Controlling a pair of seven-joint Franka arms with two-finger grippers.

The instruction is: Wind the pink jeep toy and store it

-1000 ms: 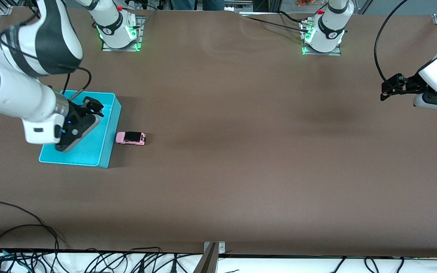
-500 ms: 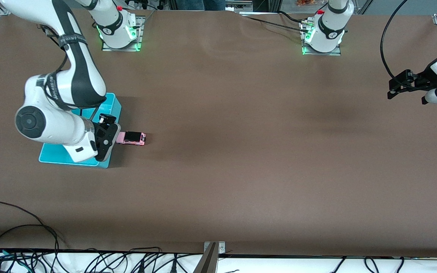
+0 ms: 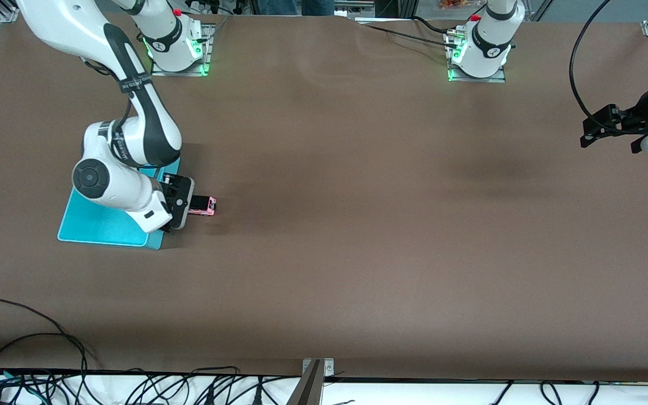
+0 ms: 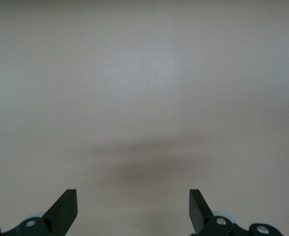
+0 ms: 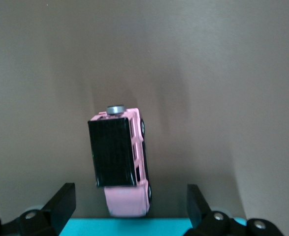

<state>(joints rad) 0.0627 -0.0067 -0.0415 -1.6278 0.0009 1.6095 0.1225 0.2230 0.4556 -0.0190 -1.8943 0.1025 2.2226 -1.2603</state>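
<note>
Brown bench cloth runs bare under both my arms. Toward the right arm's end sits the cyan bin (image 3: 104, 228), and just beside it, on the side toward the left arm, stands the pink jeep toy (image 3: 203, 206) on its wheels. My right end effector (image 3: 180, 203) has swung off the bin within the last second and now hangs over the jeep's bin-side end, fingers spread wide, nothing pinched. I judge the grasp comes next. My left end effector (image 3: 611, 125) waits, spread, over the bench's other end.
</note>
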